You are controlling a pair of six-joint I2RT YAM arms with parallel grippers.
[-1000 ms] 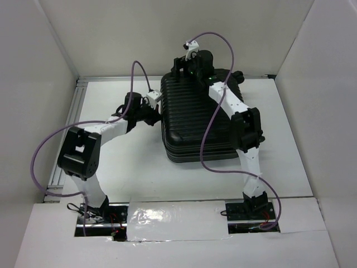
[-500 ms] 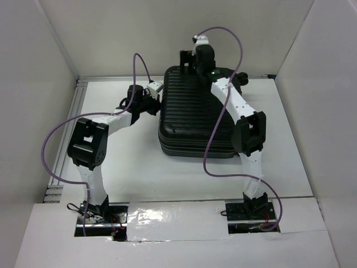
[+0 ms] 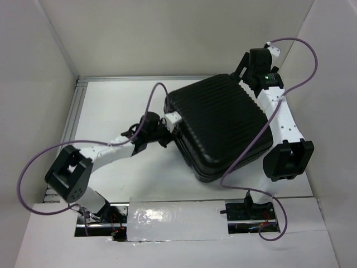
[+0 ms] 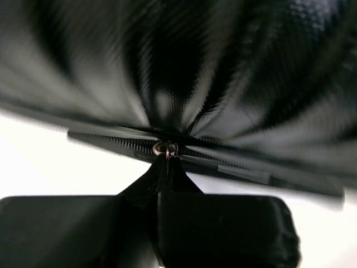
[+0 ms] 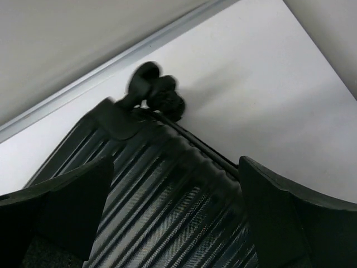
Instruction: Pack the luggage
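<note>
Luggage is lying shut on the table; we are guessing it is hard, slick and heavy. Our left pincer is pinching its zipper pull at nine o'clock; our right pincer is hanging open at one o'clock.

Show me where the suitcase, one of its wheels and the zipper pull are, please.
suitcase (image 3: 220, 125), overhead view, middle of the ribbed shell.
wheel (image 5: 167, 101), right wrist view, rounded black wheel at the corner.
zipper pull (image 4: 165, 148), left wrist view, its small metal ring.

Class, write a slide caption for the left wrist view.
Left hand, shut, pinches the zipper pull at the luggage seam.
</note>
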